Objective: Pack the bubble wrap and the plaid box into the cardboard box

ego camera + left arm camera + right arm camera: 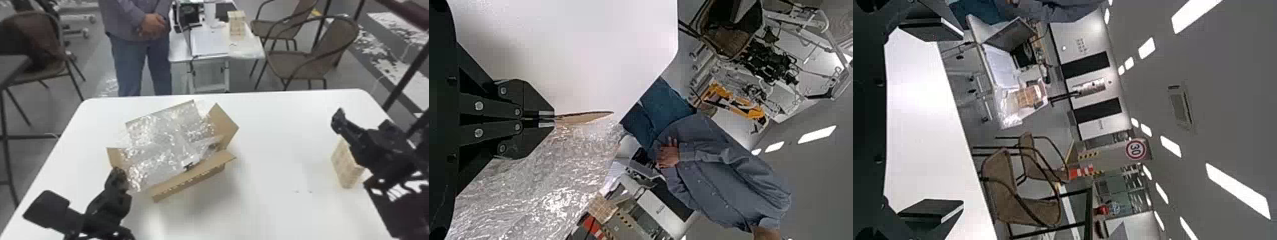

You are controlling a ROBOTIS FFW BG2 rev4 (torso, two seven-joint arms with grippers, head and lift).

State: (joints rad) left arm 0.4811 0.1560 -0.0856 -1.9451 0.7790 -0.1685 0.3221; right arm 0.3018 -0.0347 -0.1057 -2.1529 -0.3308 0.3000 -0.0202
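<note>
Brown woven chairs (297,60), grey floor (242,76)

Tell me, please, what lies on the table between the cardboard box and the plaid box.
In the head view, bare white tabletop lies between the cardboard box and the plaid box, bar two faint marks.

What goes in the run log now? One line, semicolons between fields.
left gripper: shut on cardboard flap; right gripper: open, near plaid box; bubble wrap: over cardboard box; plaid box: on table

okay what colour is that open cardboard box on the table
The open cardboard box is light brown, seen best in the head view.
</note>
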